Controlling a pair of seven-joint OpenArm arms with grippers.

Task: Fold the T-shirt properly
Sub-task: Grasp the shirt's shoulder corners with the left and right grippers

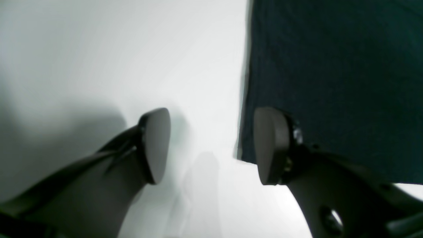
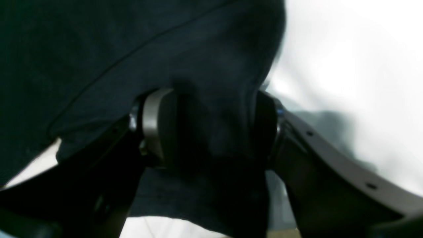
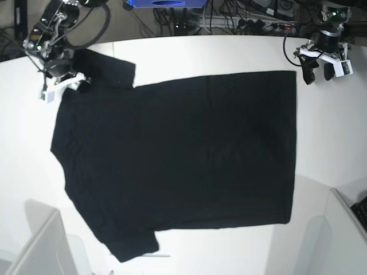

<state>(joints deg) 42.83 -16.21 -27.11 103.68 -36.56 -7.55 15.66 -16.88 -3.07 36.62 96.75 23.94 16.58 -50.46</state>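
The black T-shirt lies spread flat on the white table, plain side up, sleeves toward the left of the base view. My right gripper is at the far left sleeve. In the right wrist view its fingers stand apart, open, with bunched T-shirt cloth filling the gap of the right gripper. My left gripper hovers at the far right corner of the hem. Seen from the left wrist, the left gripper is open over bare table, one finger over the T-shirt's edge.
Cables and electronics crowd the floor behind the table's far edge. A pale panel stands at the near left corner and another at the near right.
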